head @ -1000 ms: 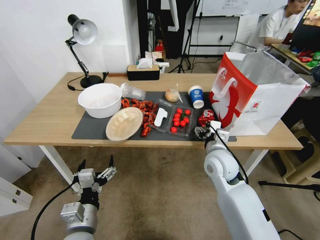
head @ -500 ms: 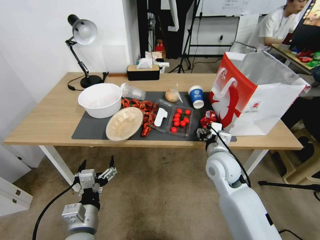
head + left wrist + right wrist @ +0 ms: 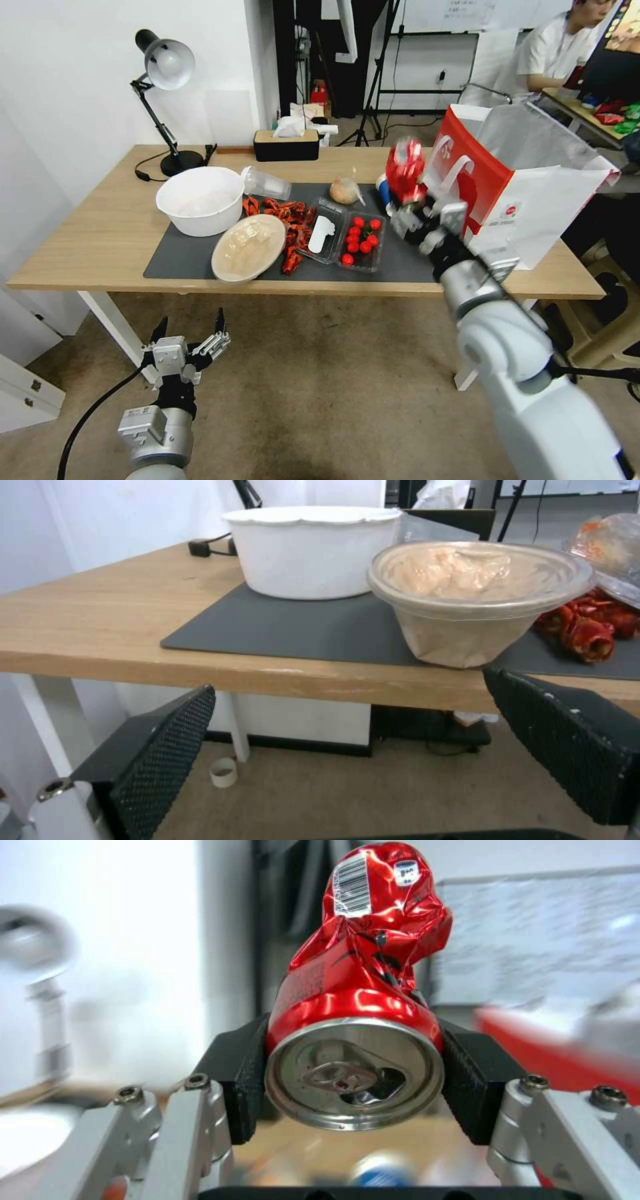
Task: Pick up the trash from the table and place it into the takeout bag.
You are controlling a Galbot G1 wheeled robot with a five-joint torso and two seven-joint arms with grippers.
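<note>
Lifted off the mat since the earlier frames, the crushed red can [image 3: 405, 170] now sits in the air above the table [image 3: 87, 233], just beside the red panel of the takeout bag [image 3: 533, 193]. Nearest the camera, the left gripper [image 3: 189, 331] hangs low in front of the table edge, black textured fingers [image 3: 157, 752] spread apart, holding nothing. Right arm stretches up and forward; the right gripper [image 3: 417, 217] pinches the can's top end between black ribbed pads [image 3: 480, 1080]. Can is shiny dented metal, pull-tab end toward the wrist, white barcode label near the far end, text unreadable. On the dark mat: oval beige bowl with a clear lid, white bowl [image 3: 199, 199], clear plastic cup [image 3: 265, 183] on its side, blue-white paper cup [image 3: 384, 187] partly hidden behind the can.
</note>
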